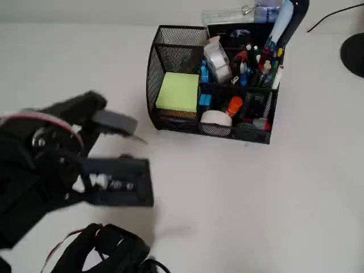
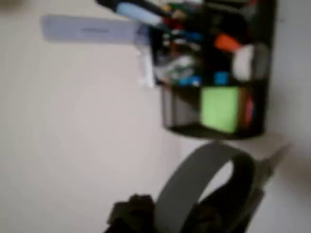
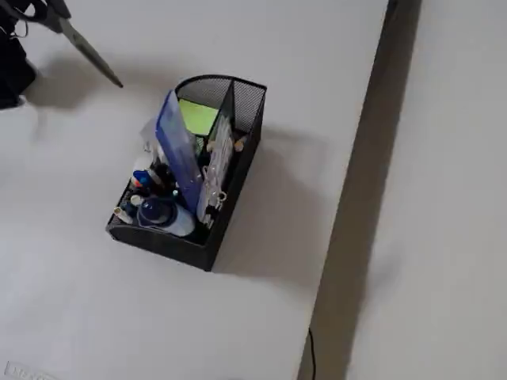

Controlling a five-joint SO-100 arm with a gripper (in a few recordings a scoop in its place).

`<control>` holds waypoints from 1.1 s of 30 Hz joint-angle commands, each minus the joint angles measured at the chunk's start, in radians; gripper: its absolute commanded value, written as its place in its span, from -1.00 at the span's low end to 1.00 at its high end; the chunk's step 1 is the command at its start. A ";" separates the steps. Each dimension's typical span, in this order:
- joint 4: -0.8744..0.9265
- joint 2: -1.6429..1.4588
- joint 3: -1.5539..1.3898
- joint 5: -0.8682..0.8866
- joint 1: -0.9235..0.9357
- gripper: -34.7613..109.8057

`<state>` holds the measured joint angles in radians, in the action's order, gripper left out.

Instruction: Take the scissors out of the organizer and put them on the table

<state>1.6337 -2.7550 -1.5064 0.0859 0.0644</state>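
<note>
Left of the organizer (image 1: 211, 85) in the overhead view, the gripper (image 1: 111, 149) is clamped on the scissors (image 1: 116, 123), held clear of the organizer, blades pointing toward it. Inside the organizer sit a green sticky-note pad (image 1: 178, 91), tape roll (image 1: 217, 61), and pens (image 1: 259, 65). Bare table (image 1: 256, 199) lies between gripper and organizer.

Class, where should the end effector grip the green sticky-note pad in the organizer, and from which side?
Probably by two opposite edges, coming from above: the pad lies face-up, and the mesh walls of the organizer block any sideways approach.
</note>
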 commanded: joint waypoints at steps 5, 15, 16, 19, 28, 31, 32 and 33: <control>-0.098 -0.242 -0.423 -0.063 0.017 -0.52; -0.399 -0.408 -0.873 -0.216 0.241 -0.52; -0.434 -0.434 -0.919 -0.235 0.265 -0.52; -0.525 -0.532 -1.055 -0.298 0.337 -0.51; -0.653 -0.534 -1.213 -0.394 0.477 -0.14; -0.655 -0.534 -1.232 -0.440 0.474 -0.10; -0.650 -0.534 -1.232 -0.451 0.474 -0.09; -0.646 -0.534 -1.233 -0.465 0.468 -0.07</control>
<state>0.9894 -3.2889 -2.7305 -0.3037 0.5338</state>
